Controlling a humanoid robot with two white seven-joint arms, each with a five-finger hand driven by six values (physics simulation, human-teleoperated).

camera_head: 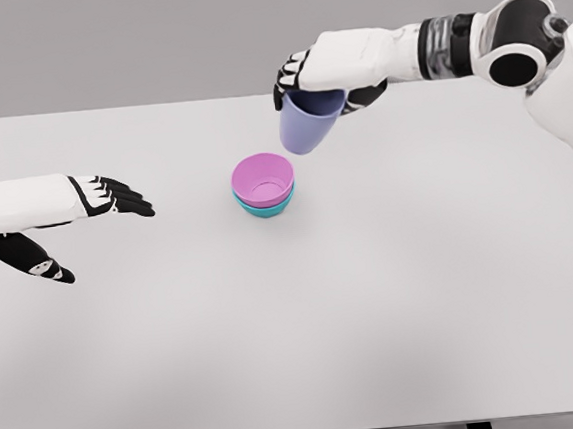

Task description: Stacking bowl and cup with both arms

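Your right hand [327, 75] is wrapped around the purple cup [308, 120], holding it up just behind the pink bowl [262, 179] nested in the teal bowl [266, 207], so next lower it in gently while your left hand [104, 198] waits with fingers spread.

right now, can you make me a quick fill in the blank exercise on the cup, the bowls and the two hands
1. The right robot hand holds the purple ____ above the table.
2. The pink bowl sits nested inside the ____ bowl.
3. The left robot hand is open and holds ____.
4. The cup hangs up and to the ____ of the bowls in the picture.

Missing words: cup; teal; nothing; right
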